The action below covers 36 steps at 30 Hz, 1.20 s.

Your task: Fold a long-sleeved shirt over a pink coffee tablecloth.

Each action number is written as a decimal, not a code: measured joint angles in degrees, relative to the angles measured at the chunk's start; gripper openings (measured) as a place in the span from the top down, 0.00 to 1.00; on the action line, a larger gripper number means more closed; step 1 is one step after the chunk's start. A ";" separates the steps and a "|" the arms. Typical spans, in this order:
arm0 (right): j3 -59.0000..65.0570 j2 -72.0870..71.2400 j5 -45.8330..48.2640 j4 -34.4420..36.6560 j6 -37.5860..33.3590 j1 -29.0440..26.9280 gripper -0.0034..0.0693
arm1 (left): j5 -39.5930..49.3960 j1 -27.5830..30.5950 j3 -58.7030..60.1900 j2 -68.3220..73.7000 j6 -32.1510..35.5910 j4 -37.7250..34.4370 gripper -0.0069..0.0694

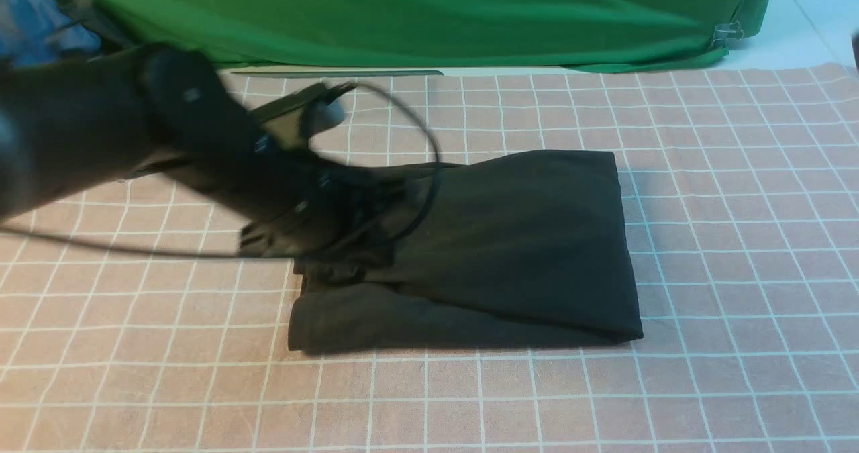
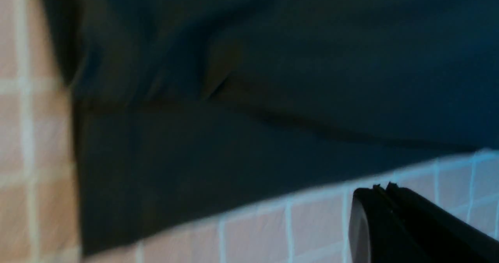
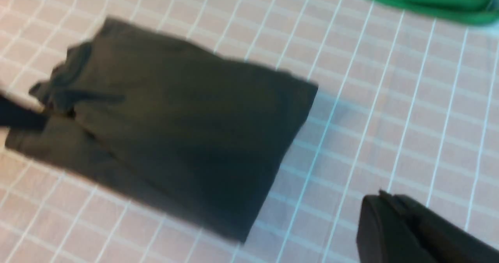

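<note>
Here the large black cotton long-sleeved shirt (image 1: 483, 252) lies folded into a compact rectangle on the wide dusty-pink tablecloth with its thin white grid (image 1: 704, 386), and the left gripper (image 2: 384, 200), jaws pressed together and holding nothing, hangs just off the shirt's near-left edge, its blurred black arm crossing above the cloth. The right gripper (image 3: 386, 208), likewise closed on nothing, sits raised and well apart from the shirt, which lies ahead of its tips, with the green backdrop cloth (image 1: 429, 17) beyond.
</note>
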 joint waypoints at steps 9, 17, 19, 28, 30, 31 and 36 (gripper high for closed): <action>5.78 -5.67 -0.47 0.00 1.09 0.00 0.90 | 2.56 -0.06 -7.30 13.22 -3.47 7.49 0.85; 5.66 -8.91 -4.23 0.00 1.52 0.00 0.90 | 4.53 -0.06 -5.52 14.39 -8.21 12.99 0.85; 5.19 -9.18 -4.40 -0.05 1.74 0.00 0.90 | 5.62 -0.06 -5.47 13.66 -8.05 12.99 0.85; 3.32 -17.92 -8.72 -0.84 1.97 0.00 0.90 | 8.19 -0.06 -4.73 -6.49 -6.64 13.16 0.85; 3.32 -22.64 -10.13 -2.75 2.62 0.00 0.90 | 7.71 -0.06 -3.65 -15.46 -6.62 12.95 0.85; 3.48 -24.07 -10.75 -3.20 2.90 0.00 0.90 | 7.38 -0.06 -3.01 -18.81 -6.56 12.95 0.85; 9.67 -37.89 -20.19 -9.45 4.48 0.00 0.90 | 2.96 -0.06 4.90 -38.72 -6.55 13.01 0.85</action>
